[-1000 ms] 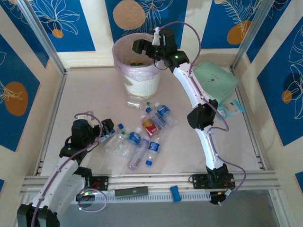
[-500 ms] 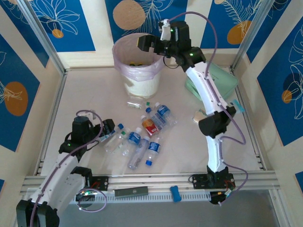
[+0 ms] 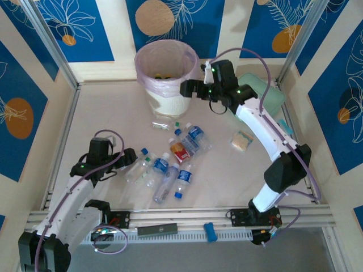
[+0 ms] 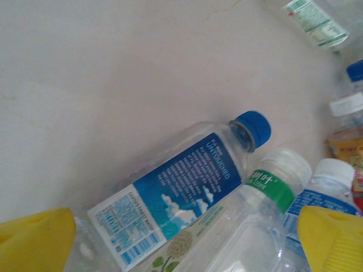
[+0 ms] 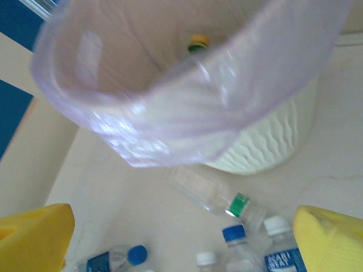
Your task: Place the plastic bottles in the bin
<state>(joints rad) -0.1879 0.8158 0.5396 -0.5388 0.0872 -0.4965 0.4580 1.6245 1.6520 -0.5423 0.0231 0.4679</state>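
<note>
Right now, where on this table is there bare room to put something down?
Bare table lies left of the bin, out to the table's left edge. Another open patch sits between the bottles and the right arm, below the small packet. The middle is crowded: bottles lie packed together, with the open left gripper at their left edge.

Right wrist view: the bin (image 5: 266, 141) runs off the top edge, its pink liner (image 5: 170, 102) is smeared by blur, and of the bottle inside (image 5: 198, 44) we make out just a yellow cap. Left wrist view: the blue-labelled bottle (image 4: 176, 192) is cut off at the bottom edge. From above, we can make out yellow caps inside the bin.
</note>
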